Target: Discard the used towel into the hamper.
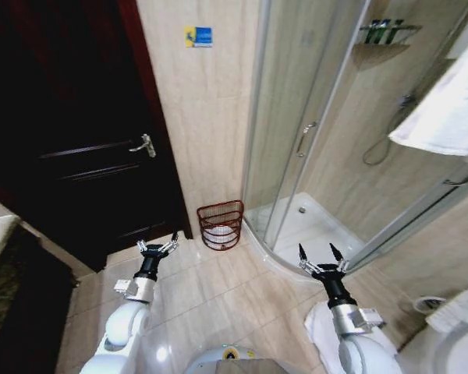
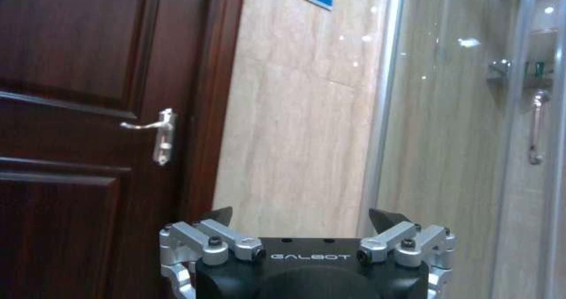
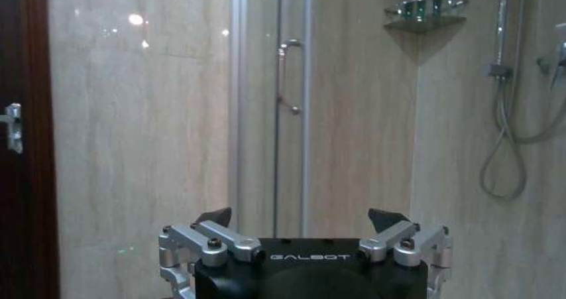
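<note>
Wrist views: "GALBOT" on left gripper (image 2: 309,218) | right gripper (image 3: 301,217) | both spread apart

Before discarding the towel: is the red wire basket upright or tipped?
Upright: the red wire basket stands on the floor, its open rim facing up.

- Both arms have glossy white rounded shells on the forearms, narrowing to black cylindrical wrists with a small grey-white block fixed at the side.
- The left hand (image 1: 157,247) and the right hand (image 1: 321,255) are alike: a black body, silver metal linkage brackets and dark pointed fingertips (image 2: 219,215).
- In the wrist views, black round-headed screws sit in the silver brackets, and the black housing bears the word "GALBOT" in pale letters.
- The robot's base (image 1: 230,357) is a pale grey rounded shell with a small yellowish mark on top.
</note>
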Robot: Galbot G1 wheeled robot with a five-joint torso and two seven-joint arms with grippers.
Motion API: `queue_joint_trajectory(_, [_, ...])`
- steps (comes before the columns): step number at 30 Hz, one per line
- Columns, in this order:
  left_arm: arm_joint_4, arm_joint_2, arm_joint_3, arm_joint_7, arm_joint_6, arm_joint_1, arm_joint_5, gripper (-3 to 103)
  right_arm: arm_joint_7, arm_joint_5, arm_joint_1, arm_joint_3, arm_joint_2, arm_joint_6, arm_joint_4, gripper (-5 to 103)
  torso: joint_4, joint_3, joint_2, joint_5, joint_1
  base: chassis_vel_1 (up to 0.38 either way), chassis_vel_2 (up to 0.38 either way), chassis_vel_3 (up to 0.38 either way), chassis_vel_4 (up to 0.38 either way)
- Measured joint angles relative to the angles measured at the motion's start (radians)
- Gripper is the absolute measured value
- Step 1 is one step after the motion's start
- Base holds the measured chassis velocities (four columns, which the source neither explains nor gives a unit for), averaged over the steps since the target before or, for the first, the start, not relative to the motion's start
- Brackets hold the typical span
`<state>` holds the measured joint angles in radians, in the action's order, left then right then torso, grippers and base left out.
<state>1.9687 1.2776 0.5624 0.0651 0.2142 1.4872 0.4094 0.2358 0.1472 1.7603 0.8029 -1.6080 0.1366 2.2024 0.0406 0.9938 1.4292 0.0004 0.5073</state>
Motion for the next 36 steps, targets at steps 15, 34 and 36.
queue_joint_trajectory(15, [0.001,0.000,0.000,0.000,0.000,0.000,0.000,100,-0.001,0.001,0.000,0.000,0.000,0.001,0.000,100,-0.0005,0.000,0.000,0.0004,0.000,-0.194,-0.187,0.182,0.190])
queue_joint_trajectory(34, [0.000,0.000,0.001,0.000,0.000,0.000,0.000,100,0.000,0.002,0.000,0.000,0.000,0.001,0.000,100,-0.0001,0.000,0.000,-0.0004,0.000,0.017,-0.007,0.003,-0.008])
queue_joint_trajectory(36, [0.000,0.000,0.000,0.000,0.000,0.000,0.000,100,0.000,0.002,0.000,0.000,0.000,0.001,0.000,100,-0.0001,0.000,0.000,-0.0004,0.000,0.000,0.000,0.000,0.000])
